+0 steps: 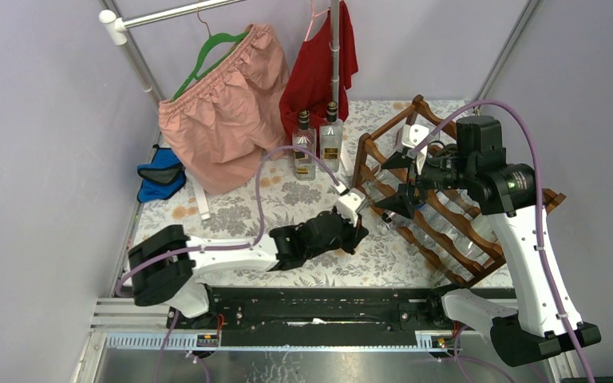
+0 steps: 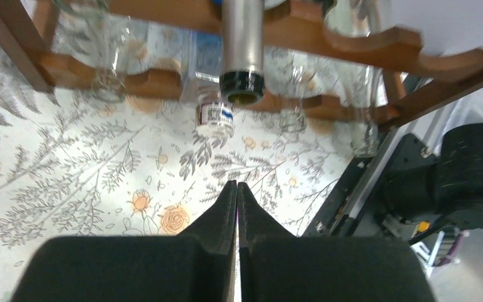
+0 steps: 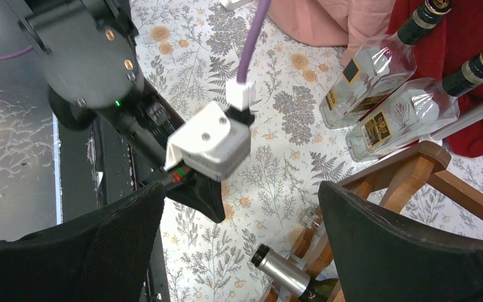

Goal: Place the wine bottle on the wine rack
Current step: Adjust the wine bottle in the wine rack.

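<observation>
**Wine bottle racked, left pincer clenched on nothing**

Writing too small to read: gold-and-black labels on two clear bottles [image 1: 331, 140] standing at upper centre, and a barcode sticker [image 2: 214, 116] on a clear bottle in the rack. At centre, stretched low over the floral table [image 1: 207, 215], left gripper [image 1: 359, 227] pressed fully together and empty, just short of the wine rack [image 1: 447, 231]. There, on a lower rail, wine bottle [image 2: 242, 44], foil neck outward. Right of centre, poised over the rack, right gripper [image 1: 403, 179] spread wide, grasping nothing.
</observation>
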{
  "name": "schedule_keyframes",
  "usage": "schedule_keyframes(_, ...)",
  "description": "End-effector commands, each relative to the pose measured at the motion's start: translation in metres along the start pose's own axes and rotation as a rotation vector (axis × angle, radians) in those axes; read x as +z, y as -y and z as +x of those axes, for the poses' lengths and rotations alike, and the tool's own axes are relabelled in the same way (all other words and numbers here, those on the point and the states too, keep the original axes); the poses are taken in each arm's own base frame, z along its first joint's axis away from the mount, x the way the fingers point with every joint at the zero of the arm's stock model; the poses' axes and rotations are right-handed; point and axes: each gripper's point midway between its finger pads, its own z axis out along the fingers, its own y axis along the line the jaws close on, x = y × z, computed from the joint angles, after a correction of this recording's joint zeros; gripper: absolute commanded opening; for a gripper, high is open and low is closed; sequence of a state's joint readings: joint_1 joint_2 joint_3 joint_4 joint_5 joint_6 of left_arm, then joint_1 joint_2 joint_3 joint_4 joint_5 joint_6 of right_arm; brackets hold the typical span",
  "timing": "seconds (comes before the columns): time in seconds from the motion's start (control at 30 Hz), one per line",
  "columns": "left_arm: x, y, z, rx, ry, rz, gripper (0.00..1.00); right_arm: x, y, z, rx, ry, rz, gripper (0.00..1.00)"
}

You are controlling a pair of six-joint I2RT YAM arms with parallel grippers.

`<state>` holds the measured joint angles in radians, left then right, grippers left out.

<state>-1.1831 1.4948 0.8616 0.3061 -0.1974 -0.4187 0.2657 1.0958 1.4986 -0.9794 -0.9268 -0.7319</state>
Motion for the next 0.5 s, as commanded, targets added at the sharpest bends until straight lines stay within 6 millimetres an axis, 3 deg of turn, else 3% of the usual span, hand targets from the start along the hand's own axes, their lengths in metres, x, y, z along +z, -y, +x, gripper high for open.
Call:
schedule_keyframes(0.0, 0.02, 0.007, 0.004, -0.004, 0.019, 0.03, 0.04, -0.007, 0.003, -0.007, -0.035, 0.012, 0.029, 1.0)
schedule_keyframes(0.47, 0.07, 0.002, 0.001, 0.052, -0.028, -0.067, 0.03, -0.005, 0.001, -0.007, -0.028, 0.029, 0.019, 1.0)
